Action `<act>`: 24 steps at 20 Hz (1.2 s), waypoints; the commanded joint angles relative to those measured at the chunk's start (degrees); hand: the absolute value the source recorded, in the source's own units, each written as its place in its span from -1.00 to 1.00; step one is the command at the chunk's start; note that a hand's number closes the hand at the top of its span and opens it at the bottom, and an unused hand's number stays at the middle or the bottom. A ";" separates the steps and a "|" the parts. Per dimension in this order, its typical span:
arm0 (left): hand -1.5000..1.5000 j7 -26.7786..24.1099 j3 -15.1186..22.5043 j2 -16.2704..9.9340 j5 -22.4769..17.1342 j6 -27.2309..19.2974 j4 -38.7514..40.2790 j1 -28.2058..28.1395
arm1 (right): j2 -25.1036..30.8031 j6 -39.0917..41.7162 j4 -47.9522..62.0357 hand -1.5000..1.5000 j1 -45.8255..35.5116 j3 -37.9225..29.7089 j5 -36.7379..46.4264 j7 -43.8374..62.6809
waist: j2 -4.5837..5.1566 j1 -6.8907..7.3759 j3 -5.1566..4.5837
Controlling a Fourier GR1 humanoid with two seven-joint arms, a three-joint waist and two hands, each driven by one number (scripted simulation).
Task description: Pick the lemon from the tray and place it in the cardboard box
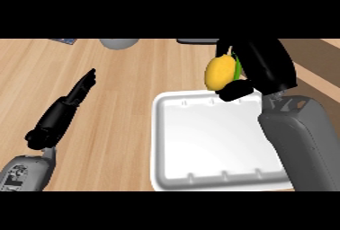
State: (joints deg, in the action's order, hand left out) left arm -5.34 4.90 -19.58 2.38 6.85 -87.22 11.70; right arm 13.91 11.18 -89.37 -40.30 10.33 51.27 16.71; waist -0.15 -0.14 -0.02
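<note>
Nearest me, the white tray (212, 143) lies bare on the tabletop (126, 112). At its far edge my right hand (256, 63) curls around the lemon (219, 72), held up off the tray. I judge it could slip as I swing it, since only part of it sits in my fingers. My left hand (79, 90) rests with fingers straight. Beyond, a grey bowl (119, 43) and a dark object (197, 41) sit at the far edge; I see part of a cardboard box behind my right arm.

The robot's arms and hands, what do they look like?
Both forearms are grey, blocky shells with darker seams. The left robot hand is matte black, slim and tapering. The right robot hand is black too, looking bulkier. No cables or sleeves show.
</note>
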 commanded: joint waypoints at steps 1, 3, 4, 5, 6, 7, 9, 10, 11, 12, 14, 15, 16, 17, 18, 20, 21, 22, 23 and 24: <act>0.00 1.45 0.00 0.26 -1.00 0.80 -2.73 -0.94 | 1.49 -0.91 0.14 1.00 -3.78 -10.08 -2.33 5.16 | -0.05 0.31 0.04; 0.00 1.05 -0.55 0.35 -0.06 0.98 1.39 2.78 | 1.36 -4.90 4.31 1.00 -3.49 -11.18 -0.23 4.88 | 0.34 0.19 0.02; 0.00 0.02 -0.18 0.91 0.57 0.16 0.50 1.12 | 4.29 -4.32 7.89 1.00 -5.12 -14.74 -1.77 3.00 | 0.40 0.57 0.02; 0.00 1.30 0.56 1.21 1.49 -0.84 -3.38 -0.71 | 5.25 -4.37 5.12 1.00 -2.69 -15.92 -2.78 2.61 | 0.12 0.44 0.05; 0.00 2.83 -2.20 -1.56 -2.20 2.92 -2.91 0.65 | 6.47 -4.26 8.03 1.00 -5.61 -18.27 -2.96 3.71 | 0.21 0.73 0.04; 0.00 1.77 -0.18 0.71 -0.06 0.79 -3.49 -0.75 | 9.43 -1.66 8.70 1.00 -6.26 -21.05 -5.72 1.99 | 0.17 0.51 0.04; 0.00 0.15 0.39 1.89 2.20 -0.27 0.12 1.07 | 9.89 -4.63 17.55 1.00 -11.10 -21.92 -4.20 0.38 | 0.49 0.90 0.02; 0.00 3.25 -0.40 1.79 0.72 0.32 -1.76 1.66 | 10.50 -5.32 19.35 1.00 -11.18 -22.63 -4.17 -0.12 | 0.40 0.94 0.03; 0.00 3.89 -0.97 1.55 0.06 1.60 -1.23 2.86 | 10.13 -6.01 19.60 1.00 -10.49 -21.47 -2.80 0.33 | 0.32 0.67 0.02; 0.00 0.31 -0.94 1.38 0.70 1.44 0.05 1.28 | 11.77 -11.34 25.07 1.00 -7.83 -22.32 -1.50 -6.46 | 0.62 1.11 0.04; 0.00 -0.87 -1.78 0.43 0.54 2.63 0.49 0.85 | 13.93 -6.48 26.44 1.00 -10.38 -19.57 0.74 -4.47 | 0.45 0.94 0.00; 0.00 1.10 -1.06 0.56 0.86 2.51 -1.00 0.94 | 16.63 -5.01 32.85 1.00 -14.20 -21.73 -0.48 -6.43 | 0.63 1.61 0.02; 0.00 2.08 -0.49 1.18 1.01 2.38 -1.16 1.96 | 15.87 -6.04 35.59 1.00 -12.45 -20.69 0.54 -7.69 | 0.74 1.68 0.04; 0.00 2.49 -0.33 2.21 1.64 0.85 -1.10 2.82 | 21.31 -0.54 36.78 1.00 -13.21 -22.47 -1.41 -10.41 | 0.77 1.38 0.05; 0.00 1.94 1.03 4.09 2.45 -0.17 -0.66 1.87 | 20.74 1.43 38.33 1.00 -13.28 -22.21 -1.70 -9.32 | 0.67 1.22 0.03; 0.00 0.97 -1.46 1.34 0.28 2.22 -1.76 0.60 | 21.94 6.05 41.74 1.00 -12.44 -21.51 -1.84 -9.79 | 0.57 1.71 0.02; 0.00 0.97 -2.06 0.96 0.44 2.33 -0.43 2.31 | 23.33 7.13 44.44 1.00 -12.83 -21.85 -2.00 -11.58 | 0.73 1.58 0.03; 0.00 0.70 -1.86 0.45 0.25 3.26 -1.06 1.55 | 24.58 7.30 47.11 1.00 -11.68 -22.54 -2.71 -15.26 | 0.82 1.79 0.07; 0.00 1.38 -1.28 2.12 1.94 1.37 1.70 3.94 | 25.63 8.19 48.59 1.00 -12.75 -22.13 -1.94 -15.52 | 0.81 1.18 0.05; 0.00 -0.69 -0.91 2.46 1.67 1.66 0.67 0.40 | 27.15 9.01 51.45 1.00 -13.72 -22.34 -1.95 -18.01 | 0.84 1.85 0.05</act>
State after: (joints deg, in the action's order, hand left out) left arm -4.60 3.71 -17.92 3.54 8.71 -87.17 13.54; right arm 36.72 16.18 -45.95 -52.67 -11.56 49.40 3.92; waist 0.60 1.34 0.03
